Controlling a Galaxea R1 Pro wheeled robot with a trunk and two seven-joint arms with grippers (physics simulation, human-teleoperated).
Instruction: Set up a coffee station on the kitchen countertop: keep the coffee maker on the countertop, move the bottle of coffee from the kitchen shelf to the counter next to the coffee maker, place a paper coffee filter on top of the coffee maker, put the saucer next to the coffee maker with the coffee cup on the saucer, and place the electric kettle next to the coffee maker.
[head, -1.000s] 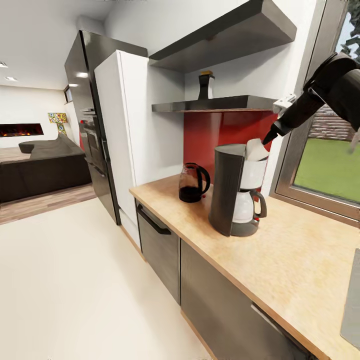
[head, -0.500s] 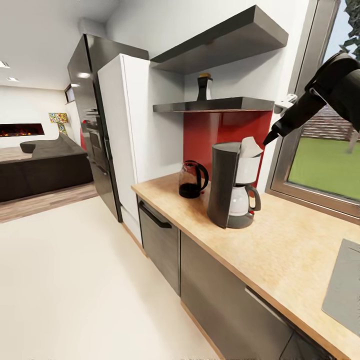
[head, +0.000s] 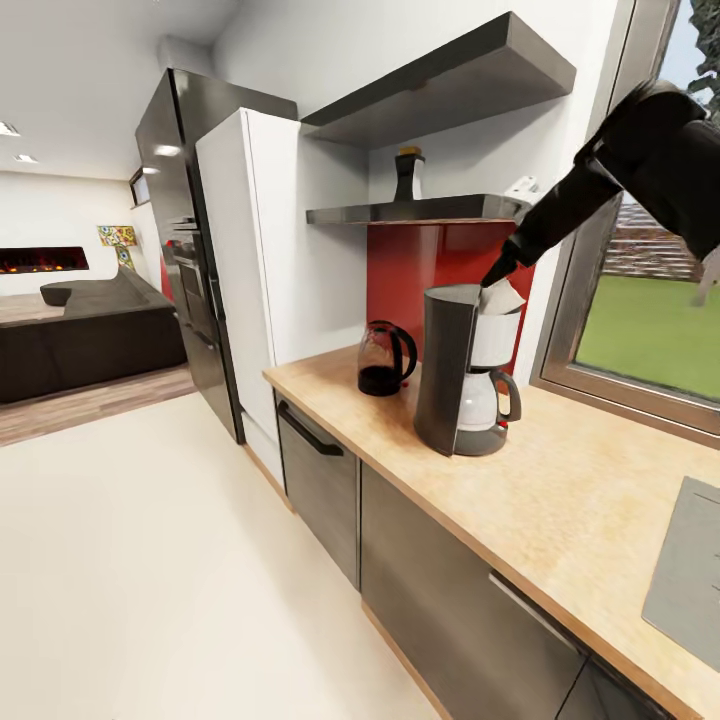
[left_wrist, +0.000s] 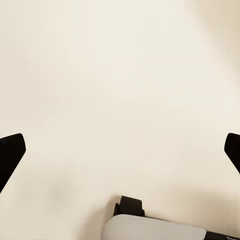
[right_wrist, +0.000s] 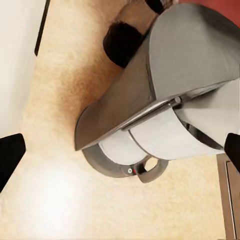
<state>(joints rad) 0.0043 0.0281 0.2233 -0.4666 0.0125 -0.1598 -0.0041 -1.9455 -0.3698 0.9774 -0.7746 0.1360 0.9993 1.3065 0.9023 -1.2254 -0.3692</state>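
Nearest, the desk (head: 560, 500) is seen w/ the coffee maker (head: 470, 370) kept on it, kettle (head: 386, 362) just beside, nearer the wall. A white paper filter (head: 503, 296) is perched atop the maker's basket, w/ the right gripper (head: 492, 277) held at it, probably for seating. Jaws are spread wide per the right wrist view, nothing clamped. That view gives the maker (right_wrist: 165, 90) from above; the left wrist view gives bare floor (left_wrist: 120, 90), jaws apart. Farthest, the coffee bottle (head: 410, 174) sits on the shelf (head: 420, 211).
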